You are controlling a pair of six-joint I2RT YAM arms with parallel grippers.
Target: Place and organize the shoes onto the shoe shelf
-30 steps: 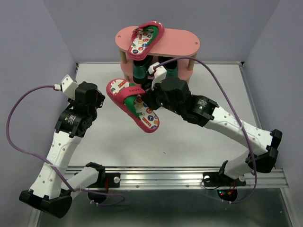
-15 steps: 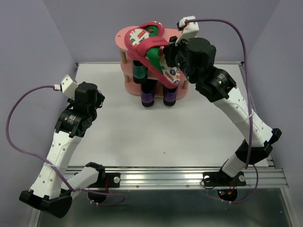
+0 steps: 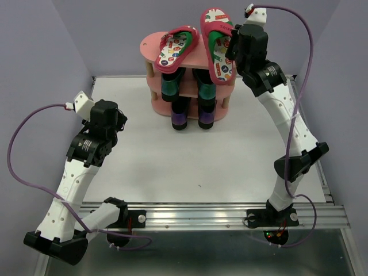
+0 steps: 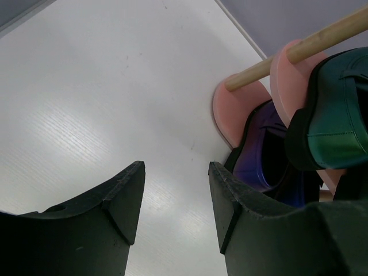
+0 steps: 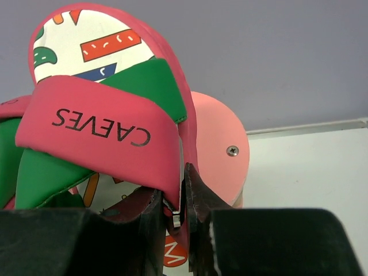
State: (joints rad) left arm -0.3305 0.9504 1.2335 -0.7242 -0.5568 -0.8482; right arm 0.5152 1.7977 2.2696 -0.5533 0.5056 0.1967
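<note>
red flip-flop (image 5: 103, 123) with "CAEVES" printed on its strap, pinched in right gripper (image 5: 183, 190), over pink shoe shelf (image 3: 150, 49) at upper centre, left gripper (image 4: 175, 195) spread wide, empty, above white desk (image 4: 86, 86)

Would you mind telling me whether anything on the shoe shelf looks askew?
Yes: the left flip-flop lies diagonally across the top board, and the other flip-flop is pinched in the right tool over its right half.

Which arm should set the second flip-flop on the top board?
Right. The right gripper is shut on the flip-flop above the top board; the left gripper is open and empty.
</note>
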